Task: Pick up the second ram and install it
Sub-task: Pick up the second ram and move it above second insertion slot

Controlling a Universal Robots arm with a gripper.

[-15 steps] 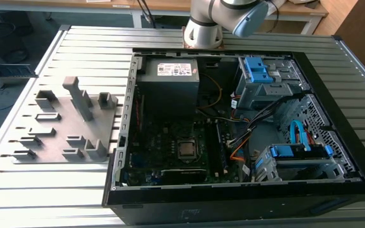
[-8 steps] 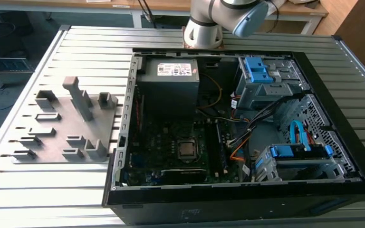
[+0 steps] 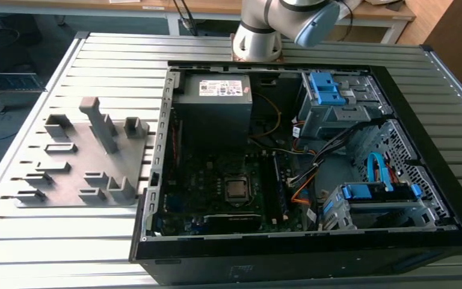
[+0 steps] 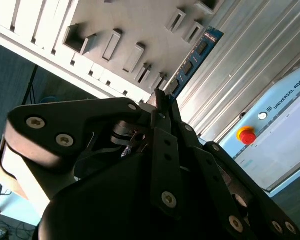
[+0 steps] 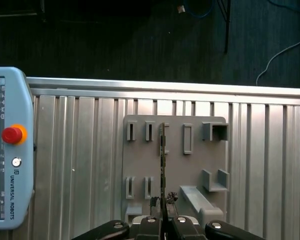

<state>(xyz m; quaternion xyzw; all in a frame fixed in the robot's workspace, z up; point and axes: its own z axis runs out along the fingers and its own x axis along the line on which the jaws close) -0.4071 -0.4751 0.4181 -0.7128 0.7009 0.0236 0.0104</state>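
Over the grey holder tray (image 5: 190, 172), carrying the second ram (image 5: 163, 160) edge-on, pinched at its near end in the narrowed claw (image 5: 163, 224) and seemingly clear of the tray's ribs. Hanging above the slatted bench (image 5: 75, 150), near a teach pendant (image 5: 10, 165), and well apart from the open computer case (image 3: 295, 244). Calling, in my judgement, for a firm, square pinch and a slow, level carry, avoiding any twisting of the thin strip.
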